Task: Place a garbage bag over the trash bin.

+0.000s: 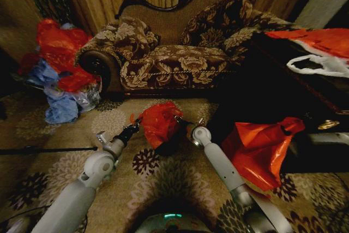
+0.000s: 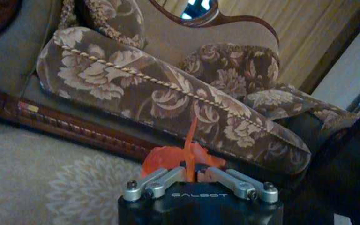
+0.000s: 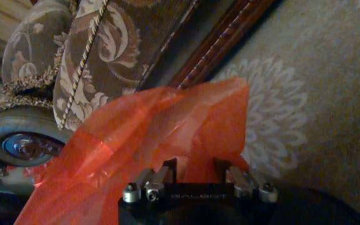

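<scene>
Red crinkly garbage bag (image 1: 161, 123) is pinched from one side, left gripper (image 1: 134, 125) at 9 o'clock, right gripper (image 1: 185, 124) still closing at 3, trash bin (image 1: 170, 147) directly underneath.

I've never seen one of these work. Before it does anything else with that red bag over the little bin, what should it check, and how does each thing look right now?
1. Left gripper pinching the garbage bag: ok, fingers closed on a strip of red film.
2. Right gripper holding the bag's other side: not ok yet, film between its fingers but they are still closing.
3. Bag above the trash bin: ok, bin dark beneath.
4. Bag mouth stretched around the rim: cannot tell, rim hidden.
5. Larger orange bag clear of right arm: not ok, right beside it.
</scene>
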Robot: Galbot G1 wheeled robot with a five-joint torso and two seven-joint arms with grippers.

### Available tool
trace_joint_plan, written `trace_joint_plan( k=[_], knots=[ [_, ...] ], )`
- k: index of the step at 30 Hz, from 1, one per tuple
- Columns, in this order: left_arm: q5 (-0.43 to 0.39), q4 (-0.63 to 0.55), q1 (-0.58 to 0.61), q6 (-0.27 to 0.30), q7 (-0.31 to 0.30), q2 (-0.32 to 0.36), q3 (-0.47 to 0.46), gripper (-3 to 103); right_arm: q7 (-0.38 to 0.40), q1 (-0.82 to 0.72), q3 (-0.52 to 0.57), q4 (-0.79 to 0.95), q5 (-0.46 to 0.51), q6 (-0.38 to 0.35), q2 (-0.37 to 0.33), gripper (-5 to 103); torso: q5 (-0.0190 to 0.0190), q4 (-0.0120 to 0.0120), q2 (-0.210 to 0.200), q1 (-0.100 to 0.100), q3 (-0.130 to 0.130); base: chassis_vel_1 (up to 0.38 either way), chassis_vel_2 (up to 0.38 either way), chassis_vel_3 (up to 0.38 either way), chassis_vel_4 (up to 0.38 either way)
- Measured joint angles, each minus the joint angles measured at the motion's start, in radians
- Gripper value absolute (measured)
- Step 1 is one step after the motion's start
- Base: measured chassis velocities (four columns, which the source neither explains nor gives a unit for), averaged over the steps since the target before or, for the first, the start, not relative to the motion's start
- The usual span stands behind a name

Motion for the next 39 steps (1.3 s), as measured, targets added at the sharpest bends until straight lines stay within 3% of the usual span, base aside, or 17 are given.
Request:
trace_joint_plan(
  k=[1,2,4,6,11,20,25,27,31,39],
  knots=[
    [0.0,0.0,0.001,0.0,0.0,0.001,-0.002,0,0.0,-0.002,-0.001,0.005,-0.002,0.002,0.003,29,0.0,0.0,0.0,0.0,0.0,0.0,0.0,0.0,0.0],
    [0.0,-0.001,0.002,0.0,0.0,0.001,-0.003,0,0.001,-0.004,-0.001,0.01,-0.003,0.008,0.005,24,0.0,0.0,0.0,0.0,0.0,0.0,0.0,0.0,0.0],
    [0.0,-0.001,0.002,0.0,0.0,0.001,-0.003,0,0.001,-0.006,-0.002,0.013,-0.004,0.011,0.005,24,0.0001,0.0001,0.0,0.0,0.0,0.0,0.0,0.0,0.0],
    [0.005,-0.001,0.005,-0.001,0.0,-0.007,0.0,0,0.002,-0.015,-0.003,0.037,-0.009,0.034,0.002,8,0.0001,0.0001,0.0,0.0,0.0,0.0,0.0,0.0,0.0],
    [0.012,0.004,0.001,-0.001,0.0,-0.017,0.015,0,0.007,-0.032,0.013,0.098,-0.005,0.056,-0.017,1,0.0,0.0001,0.0,0.0,0.0,0.0,0.0,0.0,0.0],
    [0.018,0.034,-0.052,-0.002,-0.013,-0.022,0.073,0,0.019,-0.066,0.052,0.271,0.056,0.073,-0.08,0,0.0001,0.0002,0.0,0.0,0.0,0.0,0.0,0.0,0.0],
    [0.024,0.125,-0.183,-0.006,-0.027,-0.047,0.163,0,-0.024,-0.062,0.052,0.332,0.078,0.09,-0.101,0,0.0,0.0001,0.0,0.0,0.0,0.0,0.0,0.0,0.0],
    [0.027,0.146,-0.205,-0.007,-0.027,-0.055,0.174,0,-0.038,-0.063,0.046,0.334,0.072,0.09,-0.101,0,-0.0001,0.0,0.0,0.0,0.0,0.0,0.0,0.0,0.0],
    [0.059,0.301,-0.347,-0.018,-0.028,-0.121,0.233,0,-0.108,-0.102,0.016,0.333,0.01,0.098,-0.087,0,0.0,-0.0003,0.0,0.0,0.0,0.0,0.0,0.0,0.0],
    [0.11,0.394,-0.368,-0.043,-0.011,-0.133,0.241,0,-0.154,-0.167,-0.009,0.315,-0.037,0.075,-0.094,0,0.0,-0.0001,0.0,0.0,0.0,0.0,0.0,0.0,0.0]
  ],
)
